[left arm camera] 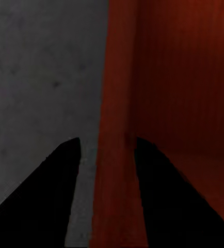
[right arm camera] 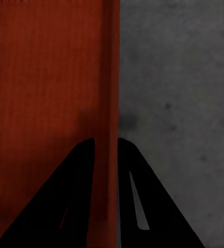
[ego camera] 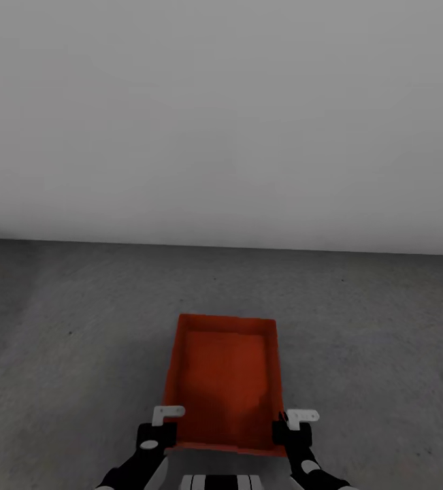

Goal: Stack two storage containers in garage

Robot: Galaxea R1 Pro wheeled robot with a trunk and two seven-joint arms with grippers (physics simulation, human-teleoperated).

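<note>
One orange-red storage container (ego camera: 224, 381) is low over the garage's dark grey concrete floor (ego camera: 78, 327), open side up and empty; I cannot tell whether it rests on it. My left gripper (ego camera: 169, 418) is at its near left corner. In the left wrist view the left gripper (left arm camera: 107, 142) straddles the container's wall (left arm camera: 117, 170), open, with a strip of floor (left arm camera: 40, 77) between the outer finger and the wall. My right gripper (ego camera: 292, 422) is at the near right corner. The right wrist view shows the right gripper (right arm camera: 106, 140) shut on the container's thin wall (right arm camera: 106, 77).
A plain white wall (ego camera: 221, 122) rises beyond the container, meeting the concrete across the whole width of the head view. Bare floor (right arm camera: 179, 77) lies to both sides of the container and ahead of it up to the wall.
</note>
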